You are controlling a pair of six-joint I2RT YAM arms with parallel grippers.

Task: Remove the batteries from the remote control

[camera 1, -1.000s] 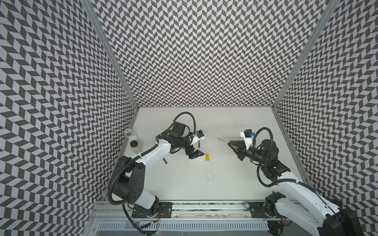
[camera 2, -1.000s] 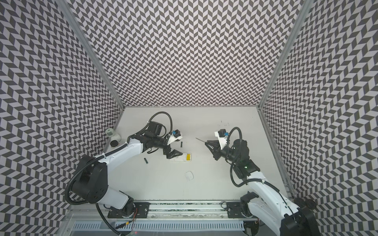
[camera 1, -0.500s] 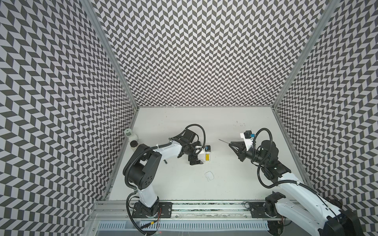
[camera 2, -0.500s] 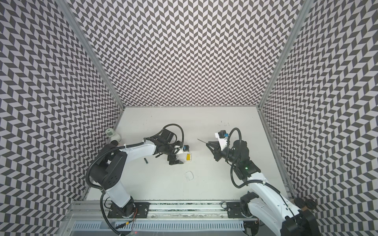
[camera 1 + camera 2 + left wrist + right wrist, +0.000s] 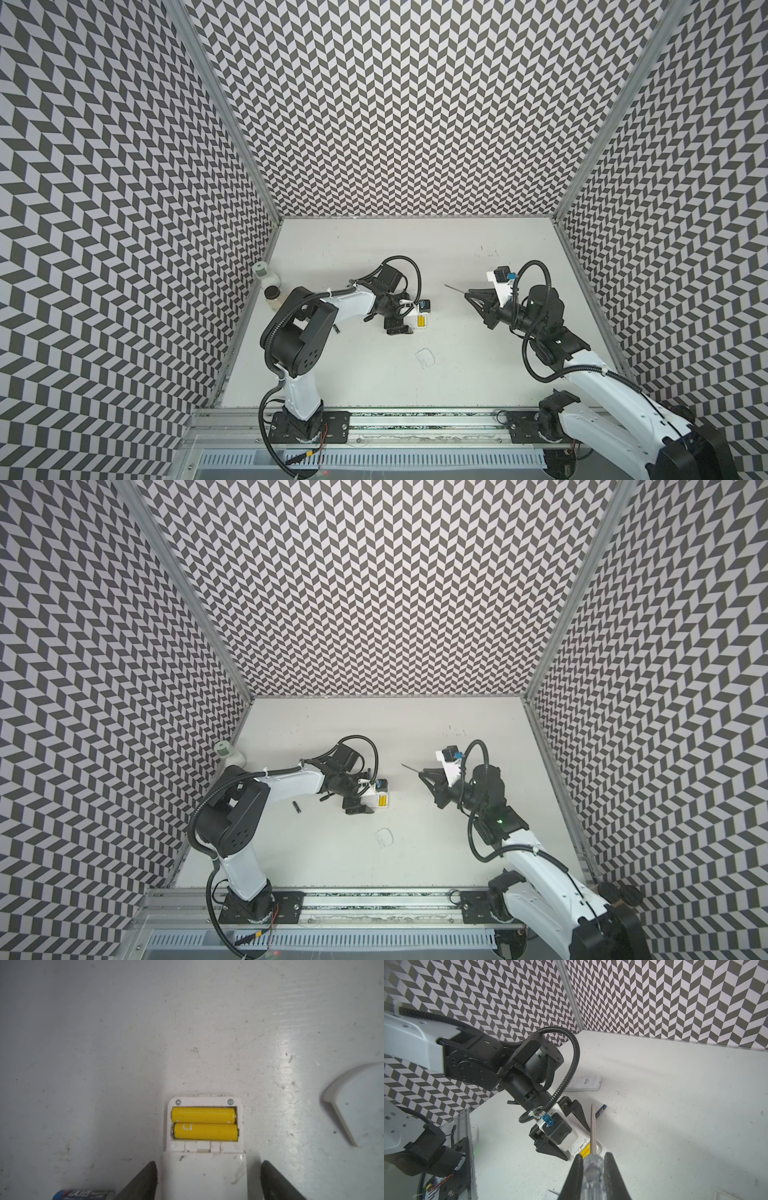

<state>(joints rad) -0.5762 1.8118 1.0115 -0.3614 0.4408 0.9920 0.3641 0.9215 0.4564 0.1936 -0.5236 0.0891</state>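
Note:
The white remote control lies back-up on the table with its compartment uncovered. Two yellow batteries sit side by side in it, also seen in both top views. My left gripper straddles the remote's body, open, with a small gap at each finger. A dark blue battery lies loose on the table beside that gripper. My right gripper hovers to the right, shut on the clear handle of a screwdriver pointing at the remote.
The white battery cover lies nearer the table's front edge. A white slab with a printed label rests behind the left arm. Two small bottles stand at the left wall.
My left arm came down over the remote, and its jaws have narrowed around it. The right arm and the screwdriver have not moved.

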